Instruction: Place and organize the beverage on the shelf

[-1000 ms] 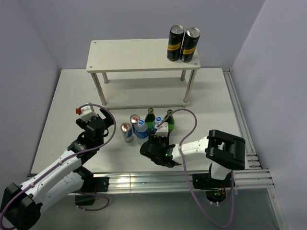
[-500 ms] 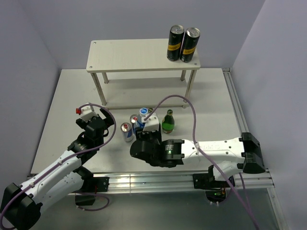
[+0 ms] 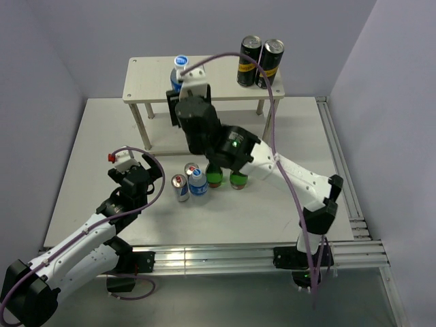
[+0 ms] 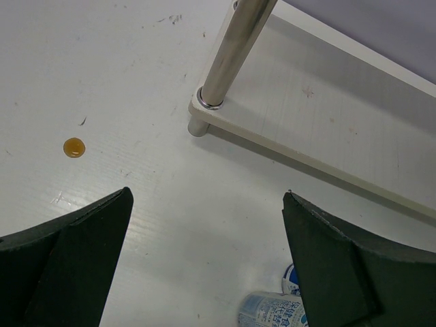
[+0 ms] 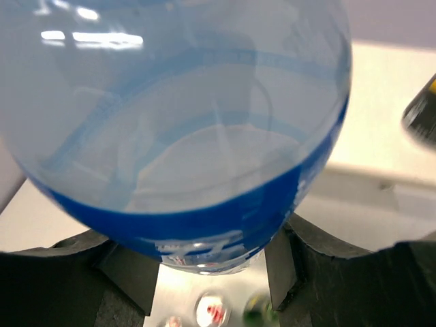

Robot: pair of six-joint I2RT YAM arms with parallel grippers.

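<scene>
A blue-and-white bottle [image 3: 179, 70] is held over the left-middle of the shelf's top board [image 3: 146, 83], with my right gripper [image 3: 181, 92] shut on it. In the right wrist view the bottle [image 5: 177, 116] fills the frame between the dark fingers [image 5: 320, 272]. Two black cans [image 3: 259, 62] stand at the top board's right end. On the table in front of the shelf stand two red-topped cans [image 3: 181, 188], another blue-and-white bottle [image 3: 198, 182] and two green bottles [image 3: 215, 176]. My left gripper [image 3: 146, 172] is open to their left, with nothing in it [image 4: 206, 194].
The left wrist view shows a shelf leg [image 4: 231, 51] on the lower board [image 4: 327, 129], cans at the bottom edge and a small orange spot [image 4: 74, 147] on the table. The right arm's forearm [image 3: 272, 160] reaches over the table drinks. Walls close in on both sides.
My right arm has lifted the blue-and-white bottle out of the group on the table and swung it up and back over the shelf's top board. The left arm has not moved.
</scene>
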